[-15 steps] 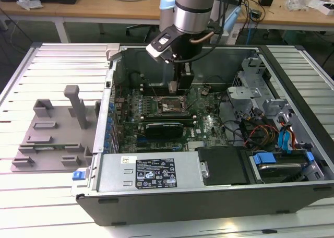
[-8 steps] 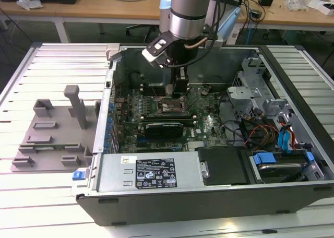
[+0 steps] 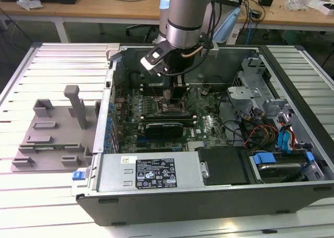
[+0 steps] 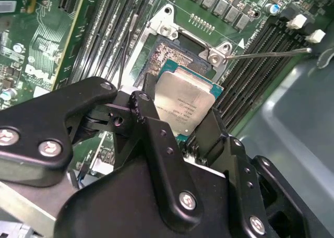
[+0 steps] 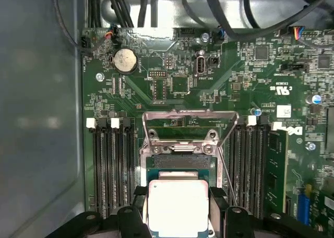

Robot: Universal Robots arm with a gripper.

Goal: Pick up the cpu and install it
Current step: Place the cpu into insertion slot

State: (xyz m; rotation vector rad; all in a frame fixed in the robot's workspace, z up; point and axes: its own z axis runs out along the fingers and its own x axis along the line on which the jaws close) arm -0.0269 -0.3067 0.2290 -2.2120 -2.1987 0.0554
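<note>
Fingers (image 4: 211,126) clamped on opposite edges of the cpu (image 5: 177,206) — held over the open socket (image 5: 180,162) on the motherboard (image 5: 235,99). Judged light, stiff, fragile — edge hold suits it; underside contacts best left untouched.

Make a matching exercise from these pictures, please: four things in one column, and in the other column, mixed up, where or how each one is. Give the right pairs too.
Things:
1. cpu
2. grey fixture
3. round battery
4. socket

Places and states:
A. open, its contacts showing
B. by the edge of the green board, near cable plugs
C. between the fingers of the gripper
D. outside the computer case, at the exterior view's left

Pairs: 1-C, 2-D, 3-B, 4-A.
</note>
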